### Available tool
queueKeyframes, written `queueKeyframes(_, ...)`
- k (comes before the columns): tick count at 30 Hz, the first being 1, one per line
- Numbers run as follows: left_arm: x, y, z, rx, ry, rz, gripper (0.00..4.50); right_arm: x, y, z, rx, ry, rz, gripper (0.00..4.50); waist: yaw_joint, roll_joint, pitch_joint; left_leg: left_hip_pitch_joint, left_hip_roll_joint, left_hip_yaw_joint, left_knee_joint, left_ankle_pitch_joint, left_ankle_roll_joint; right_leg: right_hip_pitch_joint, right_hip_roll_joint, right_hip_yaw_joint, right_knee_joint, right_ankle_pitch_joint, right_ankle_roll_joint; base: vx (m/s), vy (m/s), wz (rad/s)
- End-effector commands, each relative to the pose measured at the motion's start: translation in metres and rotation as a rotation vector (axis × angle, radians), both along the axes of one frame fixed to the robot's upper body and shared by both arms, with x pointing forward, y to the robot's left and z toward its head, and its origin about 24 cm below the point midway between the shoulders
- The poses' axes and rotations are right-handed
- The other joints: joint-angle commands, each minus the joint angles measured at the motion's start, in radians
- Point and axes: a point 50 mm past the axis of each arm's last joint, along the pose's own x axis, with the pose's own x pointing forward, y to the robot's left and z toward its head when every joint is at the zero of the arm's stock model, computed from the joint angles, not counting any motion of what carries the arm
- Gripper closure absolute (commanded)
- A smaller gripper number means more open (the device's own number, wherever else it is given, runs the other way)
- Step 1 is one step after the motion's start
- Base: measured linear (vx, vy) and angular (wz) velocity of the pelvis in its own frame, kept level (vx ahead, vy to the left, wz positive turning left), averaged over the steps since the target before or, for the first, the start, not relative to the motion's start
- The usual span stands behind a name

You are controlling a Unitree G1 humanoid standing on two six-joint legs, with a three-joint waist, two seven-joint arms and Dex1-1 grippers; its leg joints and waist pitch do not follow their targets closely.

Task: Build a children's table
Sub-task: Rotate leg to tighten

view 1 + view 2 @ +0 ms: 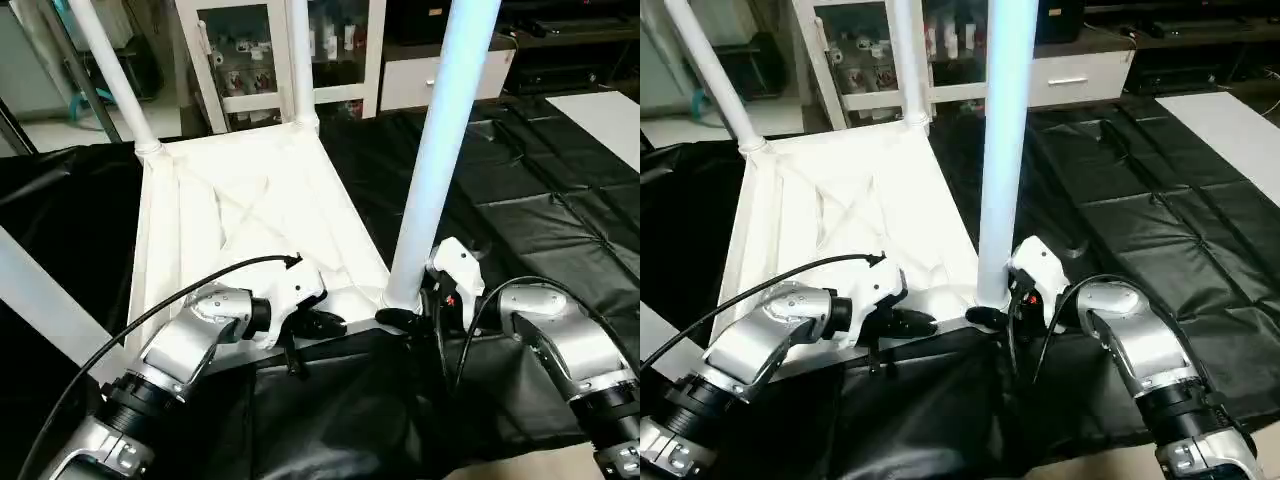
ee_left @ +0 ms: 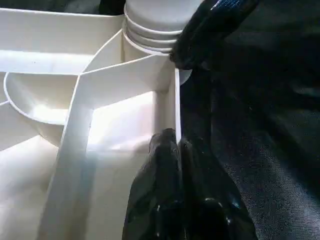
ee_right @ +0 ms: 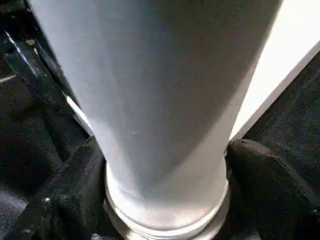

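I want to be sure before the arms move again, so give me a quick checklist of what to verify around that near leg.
1. Near leg stands upright in its corner socket: ok.
2. Right tool has a finger on each side of the leg's base: ok. Whether it is gripping: cannot tell.
3. Left tool is shut, its tips at the top's near rim: ok.
4. Leg fully seated in the socket: cannot tell.
5. Two far legs stand in their sockets: ok.
6. Fourth leg fitted: cannot tell, its end is hidden.
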Motion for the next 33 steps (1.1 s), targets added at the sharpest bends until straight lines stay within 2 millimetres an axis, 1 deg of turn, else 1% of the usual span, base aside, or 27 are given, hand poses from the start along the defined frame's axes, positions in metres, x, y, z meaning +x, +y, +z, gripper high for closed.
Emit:
queueKeyframes(1,-0.009,-0.009,0.002,-0.023,0.017,-0.078,4.50,0.004,-0.002,0.002,-0.008,-0.005,-0.015,0.99,-0.001,-0.019,-0.062,0.016,0.048,-0.024,-0.070,-0.159,0.061,0.048,-0.053,0.022,-0.065,-0.157,-0.239,0.000,0.000,0.00)
queueKeyframes(2,-0.009,-0.009,0.002,-0.026,0.019,-0.079,4.50,0.004,-0.002,0.002,-0.007,-0.004,-0.013,0.99,-0.001,-0.018,-0.062,0.016,0.048,-0.024,-0.070,-0.161,0.060,0.048,-0.054,0.023,-0.065,-0.161,-0.239,0.000,0.000,0.00)
queueKeyframes(4,-0.010,-0.010,0.002,-0.028,0.021,-0.079,4.50,0.004,-0.002,0.002,-0.004,-0.003,-0.012,1.20,-0.002,-0.018,-0.063,0.017,0.048,-0.024,-0.069,-0.159,0.060,0.047,-0.053,0.023,-0.065,-0.158,-0.240,0.000,0.000,0.00)
queueKeyframes(5,-0.010,-0.011,0.002,-0.031,0.023,-0.081,4.50,0.004,-0.002,0.001,0.004,-0.001,-0.014,1.25,0.000,-0.016,-0.063,0.017,0.048,-0.024,-0.068,-0.156,0.060,0.047,-0.054,0.023,-0.064,-0.154,-0.241,0.000,0.000,0.00)
queueKeyframes(6,-0.011,-0.012,0.002,-0.033,0.024,-0.082,4.50,0.004,-0.001,0.000,0.008,0.001,-0.017,1.29,-0.002,-0.017,-0.063,0.014,0.046,-0.024,-0.068,-0.154,0.061,0.049,-0.054,0.022,-0.063,-0.147,-0.242,0.000,0.000,0.00)
queueKeyframes(7,-0.010,-0.012,0.001,-0.032,0.024,-0.081,4.50,0.004,-0.001,-0.001,0.012,0.003,-0.018,1.42,-0.004,-0.017,-0.063,0.014,0.046,-0.025,-0.068,-0.155,0.062,0.049,-0.054,0.022,-0.063,-0.148,-0.242,0.000,0.000,0.00)
queueKeyframes(9,-0.010,-0.011,0.001,-0.030,0.024,-0.079,4.50,0.004,-0.001,-0.002,0.013,0.002,-0.025,1.49,-0.005,-0.019,-0.064,0.015,0.046,-0.025,-0.068,-0.152,0.065,0.048,-0.054,0.022,-0.063,-0.142,-0.246,0.000,0.000,0.00)
queueKeyframes(10,-0.008,-0.009,0.002,-0.027,0.021,-0.068,4.50,0.006,-0.001,-0.003,0.015,-0.003,-0.043,1.51,-0.006,-0.017,-0.064,0.015,0.046,-0.024,-0.067,-0.155,0.065,0.048,-0.054,0.022,-0.063,-0.143,-0.248,0.000,0.000,0.00)
queueKeyframes(14,-0.007,-0.006,0.003,-0.025,0.019,-0.055,4.50,0.012,0.000,-0.003,0.024,-0.032,-0.097,1.54,-0.014,-0.018,-0.059,0.016,0.046,-0.025,-0.071,-0.194,0.053,0.046,-0.053,0.022,-0.068,-0.194,-0.244,0.000,0.000,0.00)
queueKeyframes(15,-0.005,-0.005,0.003,-0.024,0.017,-0.042,4.50,0.014,0.000,-0.002,0.034,-0.051,-0.127,1.55,-0.017,-0.019,-0.059,0.017,0.046,-0.025,-0.072,-0.207,0.047,0.045,-0.055,0.023,-0.070,-0.217,-0.240,0.000,0.000,0.00)
queueKeyframes(16,-0.003,-0.005,0.001,-0.021,0.012,-0.012,4.50,0.019,0.000,-0.002,0.052,-0.071,-0.196,1.56,-0.019,-0.019,-0.058,0.017,0.046,-0.026,-0.072,-0.213,0.043,0.044,-0.054,0.022,-0.071,-0.229,-0.237,0.000,0.000,0.00)
queueKeyframes(17,-0.001,-0.005,-0.001,-0.019,0.010,0.006,4.50,0.021,0.000,-0.003,0.061,-0.079,-0.238,1.56,-0.024,-0.018,-0.056,0.015,0.045,-0.026,-0.075,-0.225,0.036,0.044,-0.054,0.023,-0.074,-0.254,-0.230,0.000,0.000,0.00)
queueKeyframes(18,-0.001,-0.005,-0.001,-0.019,0.010,0.006,4.50,0.021,0.000,-0.003,0.061,-0.079,-0.238,1.57,-0.027,-0.019,-0.056,0.017,0.044,-0.027,-0.076,-0.238,0.026,0.042,-0.054,0.022,-0.076,-0.278,-0.221,0.000,0.000,0.00)
queueKeyframes(19,0.002,-0.009,-0.006,0.002,0.005,0.039,4.50,0.028,0.002,-0.008,0.092,-0.099,-0.391,1.58,-0.029,-0.025,-0.055,0.017,0.044,-0.027,-0.077,-0.246,0.022,0.041,-0.055,0.023,-0.078,-0.307,-0.211,0.000,0.000,0.00)
queueKeyframes(20,0.003,-0.011,-0.007,0.008,0.002,0.048,4.50,0.030,0.003,-0.009,0.100,-0.096,-0.426,1.59,-0.031,-0.021,-0.053,0.019,0.043,-0.027,-0.079,-0.255,0.015,0.037,-0.054,0.024,-0.082,-0.329,-0.205,0.000,0.000,0.00)
queueKeyframes(21,0.007,-0.015,-0.008,0.008,0.002,0.086,4.50,0.035,0.006,-0.012,0.107,-0.106,-0.512,1.61,-0.036,-0.021,-0.054,0.018,0.042,-0.030,-0.082,-0.270,-0.002,0.038,-0.054,0.022,-0.082,-0.355,-0.193,0.000,0.000,0.00)
queueKeyframes(22,0.010,-0.018,-0.008,0.004,0.004,0.111,4.50,0.037,0.008,-0.013,0.107,-0.112,-0.555,1.63,-0.041,-0.020,-0.054,0.017,0.042,-0.031,-0.083,-0.271,-0.010,0.037,-0.054,0.022,-0.081,-0.352,-0.192,0.000,0.000,0.00)
queueKeyframes(23,0.013,-0.021,-0.008,0.005,-0.003,0.135,4.50,0.039,0.010,-0.015,0.106,-0.118,-0.592,1.63,-0.044,-0.023,-0.055,0.017,0.041,-0.035,-0.085,-0.281,-0.023,0.041,-0.055,0.019,-0.082,-0.353,-0.187,0.000,0.000,0.00)
queueKeyframes(24,0.017,-0.024,-0.008,0.008,-0.011,0.159,4.50,0.042,0.013,-0.016,0.096,-0.134,-0.640,1.72,-0.046,-0.023,-0.055,0.016,0.041,-0.035,-0.086,-0.284,-0.024,0.040,-0.053,0.019,-0.082,-0.347,-0.185,0.000,0.000,0.00)
queueKeyframes(25,0.021,-0.026,-0.008,0.019,-0.018,0.183,4.50,0.045,0.017,-0.017,0.085,-0.143,-0.673,1.75,-0.048,-0.017,-0.054,0.019,0.041,-0.033,-0.086,-0.301,-0.027,0.035,-0.054,0.020,-0.084,-0.342,-0.185,0.000,0.000,0.00)
queueKeyframes(26,0.030,-0.031,-0.008,0.041,-0.045,0.252,4.50,0.048,0.025,-0.021,0.073,-0.146,-0.746,1.75,-0.051,-0.019,-0.054,0.020,0.038,-0.032,-0.085,-0.313,-0.031,0.032,-0.052,0.020,-0.086,-0.347,-0.187,0.000,0.000,0.00)
queueKeyframes(27,0.031,-0.032,-0.008,0.043,-0.047,0.259,4.50,0.049,0.026,-0.021,0.072,-0.146,-0.755,1.75,-0.051,-0.020,-0.056,0.024,0.036,-0.030,-0.083,-0.309,-0.033,0.031,-0.053,0.022,-0.088,-0.335,-0.189,0.000,0.000,0.00)
queueKeyframes(28,0.031,-0.032,-0.008,0.043,-0.047,0.259,4.50,0.049,0.026,-0.021,0.072,-0.146,-0.755,1.75,-0.049,-0.021,-0.057,0.025,0.036,-0.031,-0.082,-0.306,-0.031,0.032,-0.053,0.022,-0.087,-0.325,-0.191,0.000,0.000,0.00)
queueKeyframes(29,0.031,-0.032,-0.008,0.043,-0.047,0.259,4.50,0.049,0.026,-0.021,0.072,-0.146,-0.755,1.75,-0.046,-0.022,-0.056,0.020,0.038,-0.030,-0.083,-0.297,-0.019,0.037,-0.054,0.023,-0.086,-0.305,-0.191,0.000,0.000,0.00)
queueKeyframes(30,0.031,-0.032,-0.008,0.043,-0.047,0.259,4.50,0.049,0.026,-0.021,0.072,-0.146,-0.755,1.75,-0.044,-0.023,-0.057,0.019,0.038,-0.030,-0.081,-0.289,-0.013,0.038,-0.054,0.023,-0.085,-0.291,-0.192,0.000,0.000,0.00)
queueKeyframes(31,0.031,-0.032,-0.008,0.043,-0.047,0.259,4.50,0.049,0.026,-0.021,0.072,-0.146,-0.755,1.75,-0.042,-0.022,-0.059,0.014,0.038,-0.029,-0.080,-0.257,0.002,0.041,-0.054,0.023,-0.080,-0.248,-0.199,0.000,0.000,0.00)
queueKeyframes(33,0.031,-0.032,-0.008,0.043,-0.047,0.259,4.50,0.049,0.026,-0.021,0.072,-0.146,-0.755,1.75,-0.042,-0.022,-0.060,0.014,0.039,-0.029,-0.079,-0.247,0.010,0.041,-0.053,0.022,-0.078,-0.233,-0.206,0.000,0.000,0.00)
